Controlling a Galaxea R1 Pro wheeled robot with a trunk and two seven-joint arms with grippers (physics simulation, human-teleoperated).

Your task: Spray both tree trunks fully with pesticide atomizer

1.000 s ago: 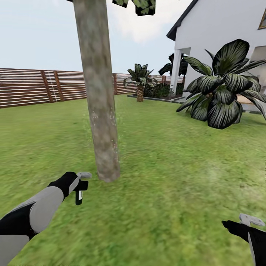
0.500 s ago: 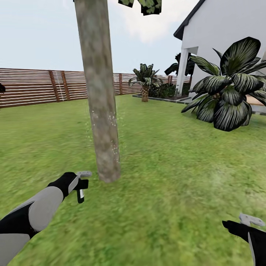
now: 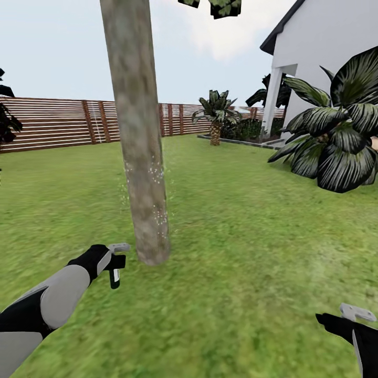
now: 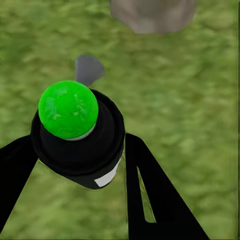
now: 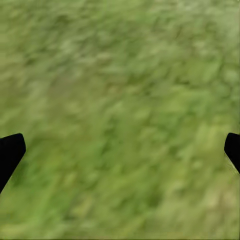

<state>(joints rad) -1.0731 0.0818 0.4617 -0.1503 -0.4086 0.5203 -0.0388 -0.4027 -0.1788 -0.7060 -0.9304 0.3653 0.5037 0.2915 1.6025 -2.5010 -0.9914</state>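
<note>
We have the sprayer (image 3: 114, 273) in our left gripper (image 3: 116, 261), low over the grass (image 3: 236, 252) and just beside the foot of the tree trunk (image 3: 139, 157). In the left wrist view the sprayer (image 4: 80, 142) sits between the two dark fingers (image 4: 150, 195), jaws closed narrow on its black body, a green ball on top and a pale label strip on its side. The base of the trunk (image 4: 152, 15) lies ahead of it.

White spray specks (image 3: 156, 173) dot the lower and middle trunk; higher bark looks bare, so we judge this tree only partly covered. We cannot tell about the back side.

Handling, as a judgement: the sprayer looks small, rigid and light, a smooth round can, so it could twist or slip in a two-finger pinch. The best hold is across the middle of the body, below the top, leaving the nozzle end free and pointed at the bark. The current grip looks about right.

Our right gripper (image 3: 357, 313) hangs low at the side over grass, holding nothing. In its wrist view the dark fingertips (image 5: 10, 152) sit at opposite edges, jaws wide apart.

A wooden fence (image 3: 58, 123), a white house (image 3: 331, 58), a small palm (image 3: 216, 113) and a big leafy plant (image 3: 341, 147) stand behind.
</note>
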